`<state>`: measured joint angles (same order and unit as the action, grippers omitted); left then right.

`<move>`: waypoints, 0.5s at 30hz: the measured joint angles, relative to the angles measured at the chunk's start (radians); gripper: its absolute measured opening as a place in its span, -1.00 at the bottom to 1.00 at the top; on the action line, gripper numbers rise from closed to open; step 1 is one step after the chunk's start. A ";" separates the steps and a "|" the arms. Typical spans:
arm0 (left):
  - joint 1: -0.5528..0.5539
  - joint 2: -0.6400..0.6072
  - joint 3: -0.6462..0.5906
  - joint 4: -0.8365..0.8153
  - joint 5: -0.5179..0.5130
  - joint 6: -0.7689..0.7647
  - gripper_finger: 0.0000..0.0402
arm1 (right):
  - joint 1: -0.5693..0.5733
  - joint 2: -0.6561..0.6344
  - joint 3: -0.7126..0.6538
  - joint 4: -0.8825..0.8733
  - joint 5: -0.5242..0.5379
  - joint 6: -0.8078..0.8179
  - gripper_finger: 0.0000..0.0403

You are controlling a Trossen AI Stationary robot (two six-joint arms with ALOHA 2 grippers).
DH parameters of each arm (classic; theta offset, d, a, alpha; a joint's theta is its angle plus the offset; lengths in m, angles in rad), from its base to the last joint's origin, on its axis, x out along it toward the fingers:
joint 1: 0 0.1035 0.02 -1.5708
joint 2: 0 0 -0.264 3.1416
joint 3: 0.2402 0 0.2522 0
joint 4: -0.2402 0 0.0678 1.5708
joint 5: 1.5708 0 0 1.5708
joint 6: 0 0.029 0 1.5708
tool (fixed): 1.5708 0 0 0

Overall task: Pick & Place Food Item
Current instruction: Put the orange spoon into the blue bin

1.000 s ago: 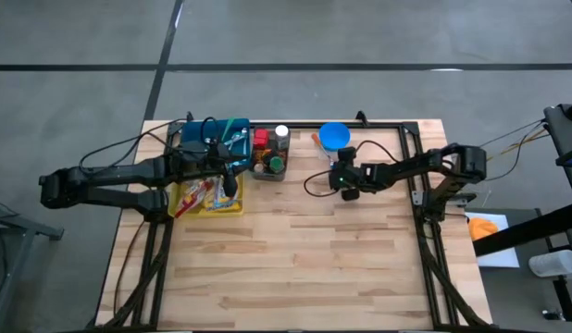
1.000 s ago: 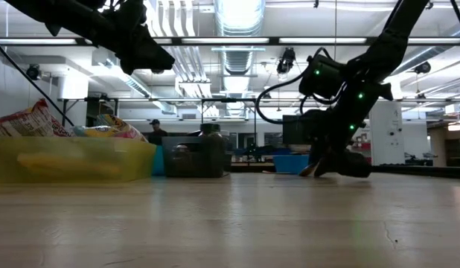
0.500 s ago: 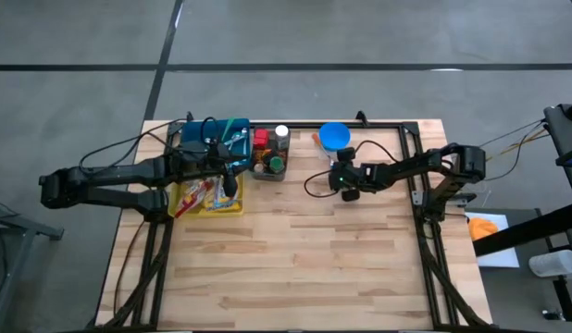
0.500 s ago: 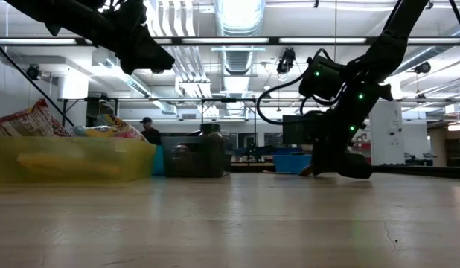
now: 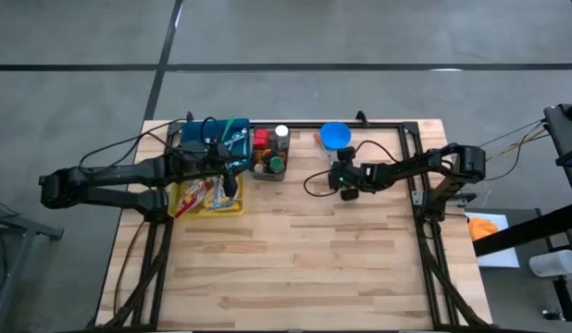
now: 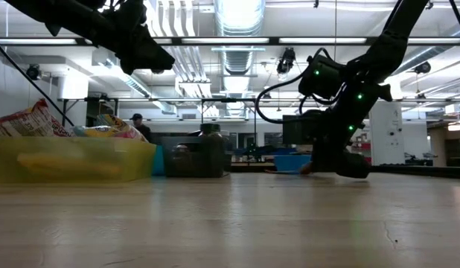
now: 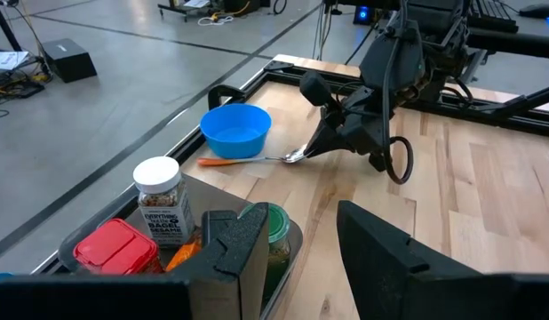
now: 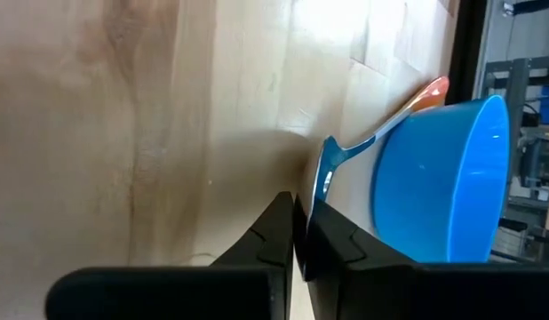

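On the bench (image 5: 295, 259) we find the right claw (image 7: 312, 147) low with its fingers together at the bowl end of the spoon (image 7: 257, 160), which lies flat just beside the blue bowl (image 7: 236, 130), its orange handle running along the bowl's side. The right wrist view shows the fingers (image 8: 279, 233) meeting at the spoon's tip, which the high view is too far off to show. The left claw (image 5: 232, 178) hangs half apart, holding nothing, over the yellow bin (image 5: 217, 205).
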<state>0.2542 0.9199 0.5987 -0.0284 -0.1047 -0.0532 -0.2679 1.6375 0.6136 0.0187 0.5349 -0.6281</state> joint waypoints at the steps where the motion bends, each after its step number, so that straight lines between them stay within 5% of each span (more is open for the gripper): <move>1: 0.000 0.000 0.000 0.000 0.000 0.000 -0.32 | 0.003 0.000 0.000 0.004 0.009 0.000 -0.94; 15: 0.000 0.000 0.000 0.000 0.000 0.000 -0.32 | 0.101 -0.112 -0.001 0.015 0.052 0.000 -0.94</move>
<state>0.2543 0.9199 0.5987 -0.0284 -0.1047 -0.0532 -0.1672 1.5256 0.6128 0.0339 0.5865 -0.6285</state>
